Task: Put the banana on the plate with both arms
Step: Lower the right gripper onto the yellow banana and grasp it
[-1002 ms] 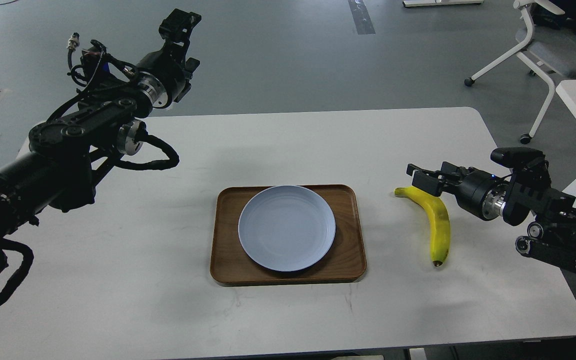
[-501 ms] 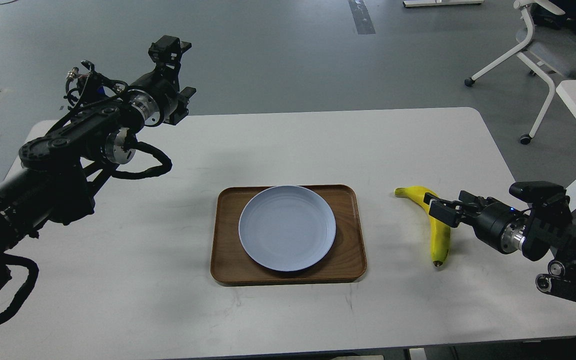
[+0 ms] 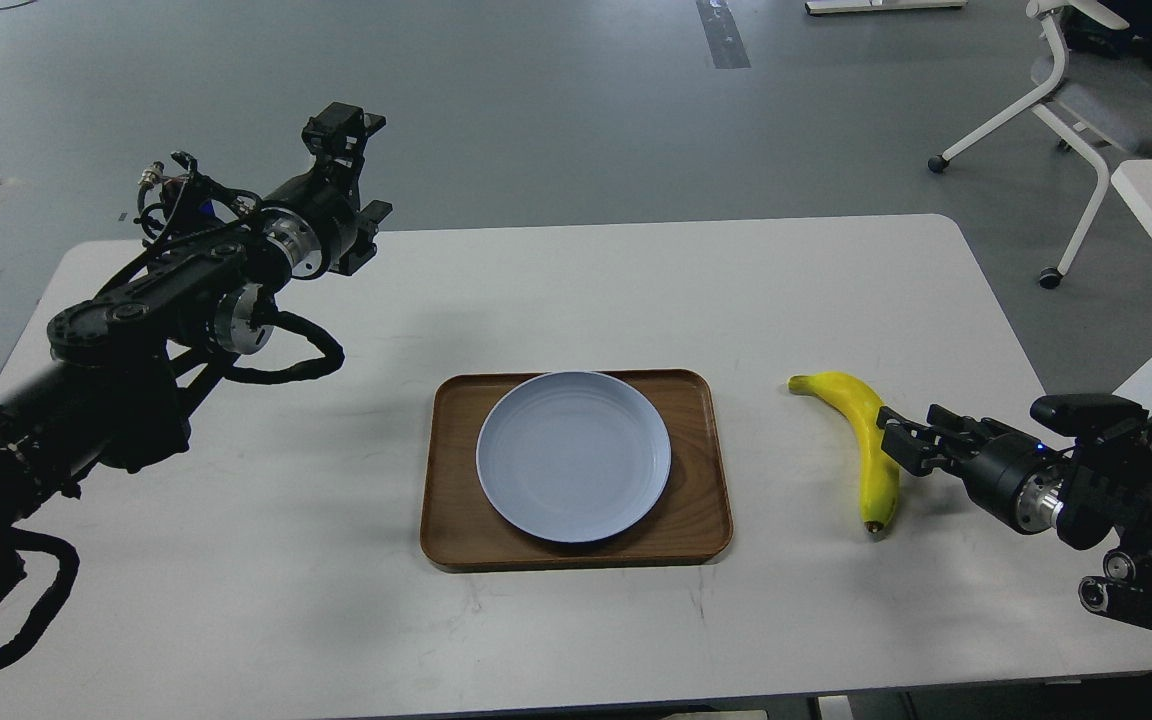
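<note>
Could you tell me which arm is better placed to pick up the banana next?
The right. Its gripper sits low at the banana's right side, while the left gripper is raised beyond the table's far left corner, with the plate and tray in between.

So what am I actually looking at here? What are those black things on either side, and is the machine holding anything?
You are looking through a camera in the robot's head, aimed forward and down at a white table. The black jointed things are its two arms. The left arm reaches in from the left, and its left gripper is raised above the table's far left corner, too dark and end-on to tell whether it is open. The right gripper sits low, right beside the banana, its fingers at the banana's edge. I see no firm grip; the banana lies on the table. In the middle is a brown wooden tray with a pale grey-blue plate on it, nothing on the plate.
</note>
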Controlling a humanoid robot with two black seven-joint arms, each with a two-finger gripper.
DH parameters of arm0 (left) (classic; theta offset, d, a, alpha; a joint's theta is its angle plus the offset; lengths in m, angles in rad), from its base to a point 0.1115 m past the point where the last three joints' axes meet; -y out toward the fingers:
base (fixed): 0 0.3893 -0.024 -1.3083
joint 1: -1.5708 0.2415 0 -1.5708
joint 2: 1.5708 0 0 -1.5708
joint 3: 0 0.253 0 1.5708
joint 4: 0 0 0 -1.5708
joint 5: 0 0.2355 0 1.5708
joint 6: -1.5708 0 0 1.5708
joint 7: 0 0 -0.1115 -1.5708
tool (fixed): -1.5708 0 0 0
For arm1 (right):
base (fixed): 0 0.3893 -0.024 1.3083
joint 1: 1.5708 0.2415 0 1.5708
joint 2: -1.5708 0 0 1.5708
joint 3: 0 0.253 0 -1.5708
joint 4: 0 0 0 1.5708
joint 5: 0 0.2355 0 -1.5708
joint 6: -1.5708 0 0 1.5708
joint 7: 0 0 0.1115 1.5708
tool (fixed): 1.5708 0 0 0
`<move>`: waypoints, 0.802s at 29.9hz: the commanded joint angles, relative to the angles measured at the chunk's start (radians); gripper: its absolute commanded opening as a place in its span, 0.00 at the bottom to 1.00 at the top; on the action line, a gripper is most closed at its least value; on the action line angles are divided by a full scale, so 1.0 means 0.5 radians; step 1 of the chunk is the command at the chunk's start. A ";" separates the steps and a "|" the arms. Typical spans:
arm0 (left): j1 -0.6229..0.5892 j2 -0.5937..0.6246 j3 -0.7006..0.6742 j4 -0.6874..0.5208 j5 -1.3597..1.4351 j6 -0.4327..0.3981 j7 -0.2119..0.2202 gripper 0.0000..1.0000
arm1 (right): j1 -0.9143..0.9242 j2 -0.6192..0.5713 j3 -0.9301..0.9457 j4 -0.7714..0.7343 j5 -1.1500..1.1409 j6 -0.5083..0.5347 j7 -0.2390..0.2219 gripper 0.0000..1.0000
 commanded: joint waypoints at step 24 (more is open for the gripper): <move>0.022 0.010 0.009 0.000 0.066 0.011 -0.067 0.98 | -0.050 0.219 -0.038 -0.109 0.020 -0.068 0.020 0.19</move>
